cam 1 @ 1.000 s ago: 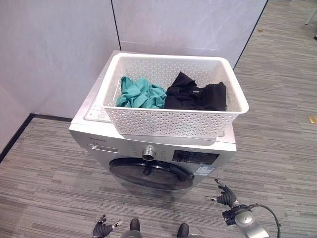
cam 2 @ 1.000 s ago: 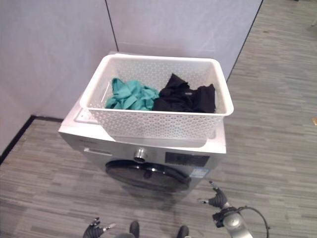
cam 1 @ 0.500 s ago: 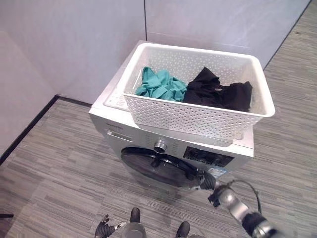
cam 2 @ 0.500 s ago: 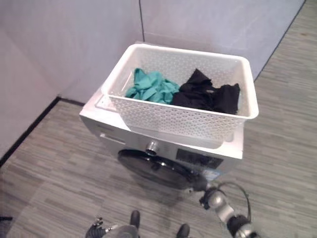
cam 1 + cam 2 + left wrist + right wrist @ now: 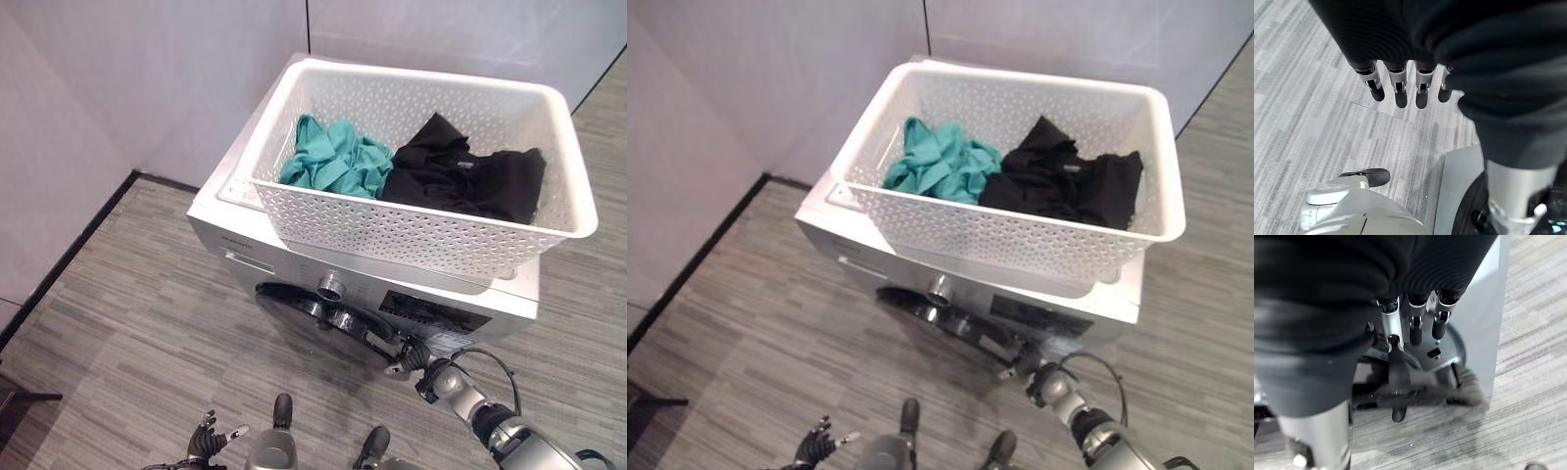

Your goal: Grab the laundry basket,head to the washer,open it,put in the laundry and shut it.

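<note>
A white perforated laundry basket [image 5: 421, 245] stands on top of the silver washer [image 5: 240, 250]. It holds a teal garment [image 5: 333, 162] and a black garment [image 5: 460, 181]. The dark round washer door [image 5: 309, 305] faces me below the control panel. My right hand [image 5: 416, 357] is at the door's right edge, with its fingers [image 5: 1396, 374] relaxed and one of them reaching onto the door rim. Whether the door stands ajar I cannot tell. On my left side hangs my left hand [image 5: 206, 446], its fingers [image 5: 1396, 90] loosely straight and holding nothing.
The washer stands in a corner of pale grey walls [image 5: 147, 78], with a black skirting strip [image 5: 69, 255] along the left wall. A silver dial [image 5: 333, 287] sits above the door. Grey plank floor [image 5: 127, 343] spreads to the left and in front.
The camera has moved nearer and turned, so the whole scene has shifted. My right hand moved down and across to the door's right edge and stays there. The left hand hangs as before.
</note>
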Available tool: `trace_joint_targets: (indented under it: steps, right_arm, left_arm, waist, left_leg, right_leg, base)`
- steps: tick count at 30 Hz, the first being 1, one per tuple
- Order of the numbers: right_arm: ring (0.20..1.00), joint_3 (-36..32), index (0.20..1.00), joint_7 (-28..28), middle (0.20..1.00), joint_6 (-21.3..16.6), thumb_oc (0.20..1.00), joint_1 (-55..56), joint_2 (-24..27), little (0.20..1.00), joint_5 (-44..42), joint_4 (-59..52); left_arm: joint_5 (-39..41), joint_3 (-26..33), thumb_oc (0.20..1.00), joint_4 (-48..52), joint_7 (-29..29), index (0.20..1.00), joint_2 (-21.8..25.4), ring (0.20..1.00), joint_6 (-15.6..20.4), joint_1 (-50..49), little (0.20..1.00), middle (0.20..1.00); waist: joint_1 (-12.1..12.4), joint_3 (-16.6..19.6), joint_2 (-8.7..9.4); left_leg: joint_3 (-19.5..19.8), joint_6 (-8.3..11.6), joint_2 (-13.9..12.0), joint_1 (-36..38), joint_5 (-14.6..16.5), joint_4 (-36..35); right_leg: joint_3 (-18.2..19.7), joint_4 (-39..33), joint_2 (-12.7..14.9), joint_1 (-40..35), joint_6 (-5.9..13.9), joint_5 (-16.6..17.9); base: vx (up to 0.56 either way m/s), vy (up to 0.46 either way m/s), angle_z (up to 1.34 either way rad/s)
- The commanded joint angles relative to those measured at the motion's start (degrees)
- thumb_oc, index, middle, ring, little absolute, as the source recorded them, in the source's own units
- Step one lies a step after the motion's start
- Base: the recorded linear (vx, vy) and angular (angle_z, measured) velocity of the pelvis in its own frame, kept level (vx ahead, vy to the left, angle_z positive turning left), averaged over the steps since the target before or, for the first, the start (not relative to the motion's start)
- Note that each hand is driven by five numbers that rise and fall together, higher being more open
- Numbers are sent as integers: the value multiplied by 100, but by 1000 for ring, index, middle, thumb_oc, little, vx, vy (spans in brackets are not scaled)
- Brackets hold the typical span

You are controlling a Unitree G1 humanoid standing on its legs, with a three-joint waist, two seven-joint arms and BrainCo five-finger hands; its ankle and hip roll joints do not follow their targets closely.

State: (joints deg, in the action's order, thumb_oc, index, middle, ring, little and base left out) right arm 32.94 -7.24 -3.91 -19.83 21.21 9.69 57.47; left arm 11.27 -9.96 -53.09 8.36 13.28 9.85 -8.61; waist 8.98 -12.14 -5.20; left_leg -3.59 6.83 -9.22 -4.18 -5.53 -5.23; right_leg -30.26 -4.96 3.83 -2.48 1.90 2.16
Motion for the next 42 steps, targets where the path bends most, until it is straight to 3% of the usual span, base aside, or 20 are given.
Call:
trace_joint_targets:
  steps: [1, 4, 7, 10, 12, 14, 24, 27, 28, 29, 30, 33, 36, 41, 42]
  right_arm:
    - [1000, 86, 1000, -29, 1000, -168, 1000, -496, -640, 1000, -488, 140]
    - [1000, 237, 1000, -33, 1000, -192, 1000, -538, -945, 1000, -608, 156]
    - [1000, 695, 1000, -33, 1000, -278, 1000, -747, -1597, 1000, -832, 236]
    - [1000, 939, 1000, -11, 1000, -321, 1000, -857, -1863, 1000, -873, 318]
    - [1000, 1112, 1000, 55, 1000, -344, 1000, -897, -2051, 1000, -1068, 300]
    - [1000, 1344, 1000, 117, 1000, -350, 1000, -886, -2146, 1000, -1178, 316]
    - [1000, 1386, 1000, 348, 1000, -350, 1000, -575, -2247, 1000, -1491, 251]
    - [1000, 1403, 1000, 400, 1000, -362, 1000, -498, -2223, 1000, -1493, 148]
    - [1000, 1358, 1000, 541, 1000, -339, 1000, -364, -2050, 1000, -1409, -91]
    - [1000, 1279, 1000, 581, 1000, -314, 1000, -282, -1982, 1000, -1387, -102]
    - [1000, 1088, 1000, 635, 1000, -206, 1000, -136, -1902, 1000, -1281, -16]
    - [1000, 795, 1000, 594, 1000, -129, 1000, -64, -1843, 1000, -1133, 390]
    - [1000, 450, 1000, 715, 1000, -46, 1000, 130, -1584, 1000, -839, 811]
    - [1000, 438, 1000, 759, 1000, -29, 1000, 272, -1421, 1000, -463, 1056]
    - [1000, 365, 1000, 761, 1000, -16, 1000, 342, -1384, 1000, -454, 1170]
  left_arm:
    - [128, -663, 1000, -269, 185, 1000, 134, 1000, 226, 401, 1000, 1000]
    - [218, -697, 1000, -159, 265, 1000, 111, 1000, 258, 438, 1000, 1000]
    - [464, -779, 1000, 172, 484, 1000, 76, 1000, 377, 523, 1000, 1000]
    - [573, -839, 1000, 391, 560, 1000, 73, 1000, 439, 508, 1000, 1000]
    - [764, -887, 1000, 632, 654, 1000, 59, 1000, 526, 604, 1000, 1000]
    - [831, -949, 1000, 863, 578, 1000, 54, 1000, 578, 495, 1000, 1000]
    - [899, -738, 1000, 1043, 576, 1000, 144, 1000, 577, 288, 1000, 1000]
    - [955, -624, 1000, 1685, 551, 1000, 328, 1000, 666, 284, 1000, 1000]
    - [1067, -479, 1000, 3185, 170, 1000, 841, 1000, 676, 103, 1000, 1000]
    - [1116, -387, 1000, 3874, -2, 1000, 1066, 1000, 613, 32, 1000, 1000]
    - [1041, -185, 1000, 5107, -275, 1000, 1476, 1000, 393, -48, 1000, 1000]
    - [1066, -24, 1000, 6218, -741, 1000, 1873, 1000, 277, 15, 1000, 1000]
    - [2301, -162, 1000, 7536, -1523, 1000, 2270, 1000, 165, 531, 1000, 1000]
    - [3144, -774, 1000, 7998, -1756, 1000, 2062, 1000, 171, 1182, 1000, 1000]
    - [3407, -1197, 1000, 7923, -1794, 1000, 1791, 1000, 71, 1448, 1000, 1000]
  waist:
    - [221, -5, -62]
    - [244, -34, -101]
    - [362, -142, -204]
    - [453, -164, -243]
    - [511, -255, -250]
    - [449, -210, -171]
    - [480, 31, -156]
    - [478, 77, -152]
    - [431, 131, -190]
    - [409, 146, -209]
    - [388, 173, -254]
    - [362, 191, -330]
    - [251, 292, -406]
    - [128, 363, -383]
    - [38, 375, -351]
  left_leg:
    - [-49, 136, -367, -221, -47, 40]
    - [-81, 153, -393, -257, -72, 24]
    - [-113, 257, -554, -348, -234, 23]
    - [-87, 308, -650, -506, -471, 23]
    - [191, 518, -674, -743, -890, 23]
    - [-80, 407, -693, -424, -353, 23]
    - [-446, 286, -747, 142, -280, 44]
    - [-612, 288, -757, 288, -211, 79]
    - [-707, 287, -720, 403, -138, 69]
    - [-728, 279, -698, 433, -107, 73]
    - [-749, 262, -650, 469, -48, 85]
    - [-759, 249, -599, 486, 18, 112]
    - [-784, 204, -465, 591, 126, 102]
    - [-818, 145, -317, 698, 245, 40]
    - [-835, 117, -254, 725, 284, 24]
  right_leg:
    - [567, -4, 516, 25, 314, -637]
    - [597, -4, 499, 87, 303, -640]
    - [725, -4, 376, 244, 253, -672]
    - [720, -4, 299, 398, 215, -653]
    - [624, -4, 250, 507, 171, -702]
    - [570, -4, 259, 476, 195, -810]
    - [652, -4, 197, 81, 177, -688]
    - [642, -4, 264, -65, 217, -662]
    - [618, -4, 329, -161, 266, -626]
    - [604, -4, 356, -193, 286, -611]
    - [586, -4, 403, -245, 317, -599]
    - [561, -4, 461, -269, 360, -592]
    - [533, -4, 569, -337, 432, -553]
    - [518, -4, 698, -401, 510, -512]
    - [501, -4, 750, -422, 527, -495]
  base:
    - [0, 0, 0]
    - [-7, -6, -2]
    - [-122, -63, -11]
    - [-125, -62, -29]
    - [-164, -129, -17]
    - [-74, -112, 6]
    - [36, 30, 13]
    - [81, 69, -10]
    - [110, 95, -11]
    - [157, 139, -6]
    - [89, 88, 8]
    - [40, 54, 4]
    - [89, 85, -2]
    - [72, 62, -7]
    - [55, 37, -5]
